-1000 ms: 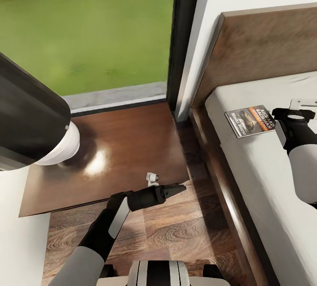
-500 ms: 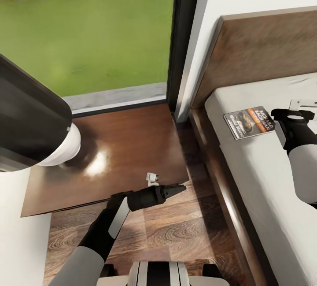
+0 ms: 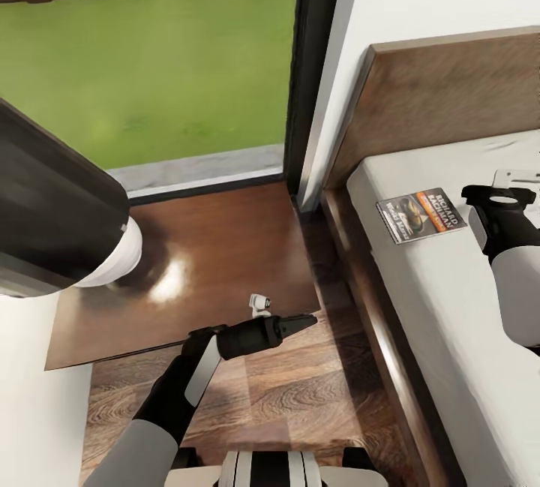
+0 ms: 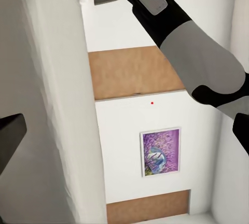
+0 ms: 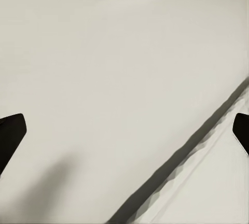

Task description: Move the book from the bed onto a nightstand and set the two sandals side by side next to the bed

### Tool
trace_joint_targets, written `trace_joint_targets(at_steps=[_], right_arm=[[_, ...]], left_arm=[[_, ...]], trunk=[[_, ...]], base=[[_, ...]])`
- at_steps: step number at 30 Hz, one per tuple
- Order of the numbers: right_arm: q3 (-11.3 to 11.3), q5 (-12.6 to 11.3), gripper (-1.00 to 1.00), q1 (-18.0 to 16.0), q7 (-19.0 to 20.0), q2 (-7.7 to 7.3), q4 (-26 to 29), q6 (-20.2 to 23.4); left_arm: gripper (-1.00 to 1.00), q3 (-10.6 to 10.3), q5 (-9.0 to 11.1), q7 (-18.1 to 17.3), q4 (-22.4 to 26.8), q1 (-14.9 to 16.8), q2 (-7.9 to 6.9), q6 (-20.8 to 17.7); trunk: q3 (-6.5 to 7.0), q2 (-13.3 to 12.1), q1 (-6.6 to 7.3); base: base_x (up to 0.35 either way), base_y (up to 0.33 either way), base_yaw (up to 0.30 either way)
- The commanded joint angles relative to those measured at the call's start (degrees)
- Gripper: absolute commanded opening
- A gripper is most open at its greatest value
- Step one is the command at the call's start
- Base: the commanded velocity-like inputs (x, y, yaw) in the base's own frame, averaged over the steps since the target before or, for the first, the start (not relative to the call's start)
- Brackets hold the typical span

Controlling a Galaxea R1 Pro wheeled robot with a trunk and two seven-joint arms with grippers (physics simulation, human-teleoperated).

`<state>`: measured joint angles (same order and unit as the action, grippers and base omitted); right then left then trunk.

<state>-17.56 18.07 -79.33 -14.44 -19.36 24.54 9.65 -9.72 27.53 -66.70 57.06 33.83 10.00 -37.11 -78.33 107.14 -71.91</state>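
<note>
Off-white mattress of the bed (image 3: 450, 299) carries the book (image 3: 420, 214), flat, just beside my right end effector (image 3: 501, 196), on its nightstand (image 3: 225, 247) side. Right fingers spread wide w/ nothing between; left end effector (image 3: 304, 320) spread wide too. Risk: thin book, fingers may push it along, not pinch it.

Ahead of our right gripper's (image 5: 124, 130) spread fingertips (image 5: 10, 133) we see only bare mattress on the bed (image 3: 450, 299), open room with nothing to bump. The book (image 3: 421, 214) lies just beside those fingers, toward the bed's edge. Beyond it the headboard (image 3: 442, 97) walls off the far side. Past our left gripper's (image 3: 304, 320) tips, plank floor (image 3: 300, 389) lies open between the nightstand (image 3: 217, 254) and the bed frame (image 3: 375, 307)
</note>
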Motion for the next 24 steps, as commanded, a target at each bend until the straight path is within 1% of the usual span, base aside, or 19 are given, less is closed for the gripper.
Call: trace_joint_targets(at_steps=[1, 24], right_arm=[[-0.2, 0.57, 1.0, -0.02, 0.03, 0.03, 0.07, 0.37], [-0.2, 0.64, 1.0, -0.03, 0.03, 0.03, 0.44, 0.37]], left_arm=[[1.0, -0.04, 0.33, -0.01, -0.02, 0.04, 0.0, -0.51], [1.0, -0.04, 0.33, -0.01, 0.0, 0.04, 0.0, -0.51]], trunk=[[0.16, -0.4, 0.23], [4.29, -9.63, 5.28]], base=[[0.0, 0.0, 0.0], [0.0, 0.0, 0.0]])
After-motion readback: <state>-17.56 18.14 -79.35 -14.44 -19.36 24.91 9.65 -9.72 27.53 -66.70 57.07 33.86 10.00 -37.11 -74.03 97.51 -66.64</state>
